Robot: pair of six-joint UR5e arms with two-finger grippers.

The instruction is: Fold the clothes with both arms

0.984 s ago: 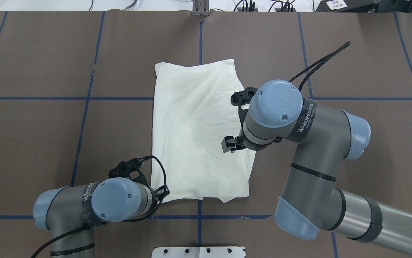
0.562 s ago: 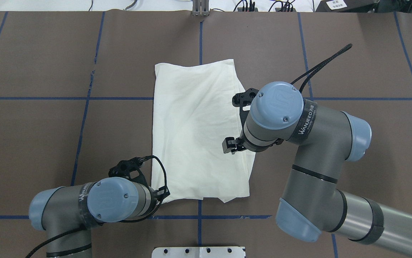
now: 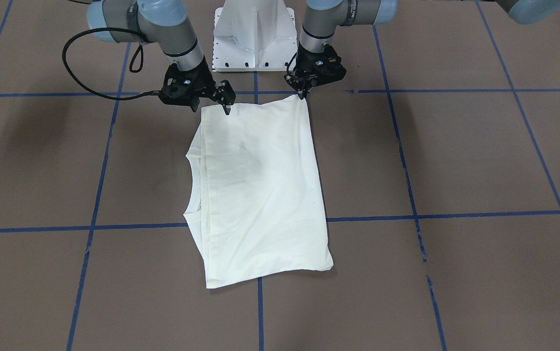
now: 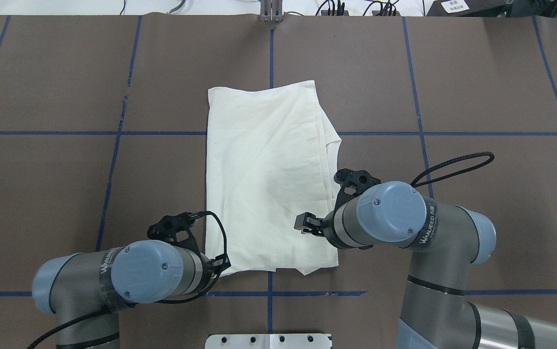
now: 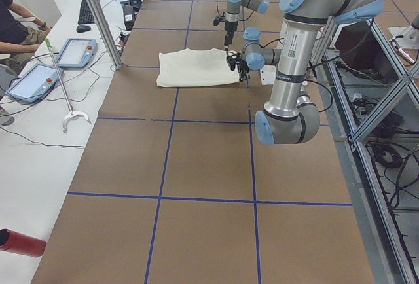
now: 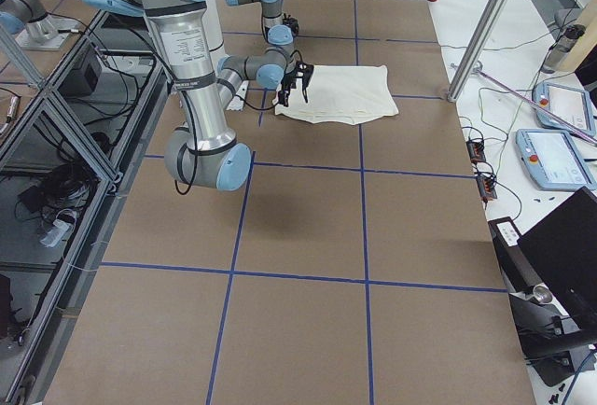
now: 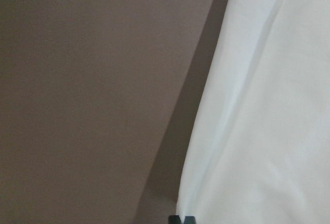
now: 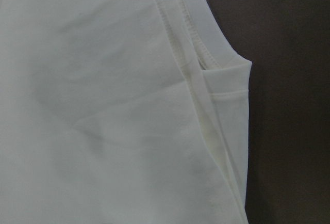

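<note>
T-shirt [image 3: 260,185] corner pinched in left tool [image 3: 303,95]; right tool [image 3: 210,107] gapes over its edge.

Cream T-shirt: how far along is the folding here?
Done: the cream-white long-sleeved T-shirt lies as a narrow rectangle, sleeves tucked in, plain side up. In hand: the black left gripper looks shut on one robot-side corner; the black right gripper hangs open at the other corner. Left: folding it across its length.

A cream-white long-sleeved T-shirt [image 4: 263,179] lies flat, folded into a plain rectangle, its neckline on the robot's right edge. The grey-and-silver left arm [image 4: 113,276] has its black left gripper [image 3: 303,95] pinched on the shirt's near left corner. The matching right arm [image 4: 423,228] holds its right gripper [image 3: 210,108] spread-fingered at the near right corner.
</note>
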